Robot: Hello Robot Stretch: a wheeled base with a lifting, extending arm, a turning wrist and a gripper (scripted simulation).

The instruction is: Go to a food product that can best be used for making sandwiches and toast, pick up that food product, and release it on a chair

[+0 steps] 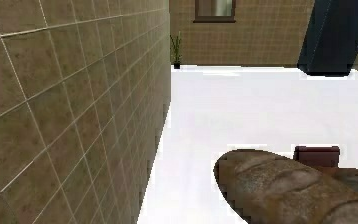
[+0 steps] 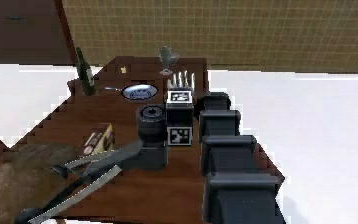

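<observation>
The end effector (image 2: 53,188) is seen at a crusty brown loaf (image 2: 12,175) in the air at a wooden desk's edge; its hold cannot be told.

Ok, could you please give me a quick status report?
Claw at the bread loaf; can't tell if holding. Loaf is raised off the wooden table. Small box near the claw; bottle, plate farther off.

The loaf (image 1: 287,185) runs off the forward view's bottom edge; unclear whether the end effector (image 2: 49,190) holds it.
</observation>
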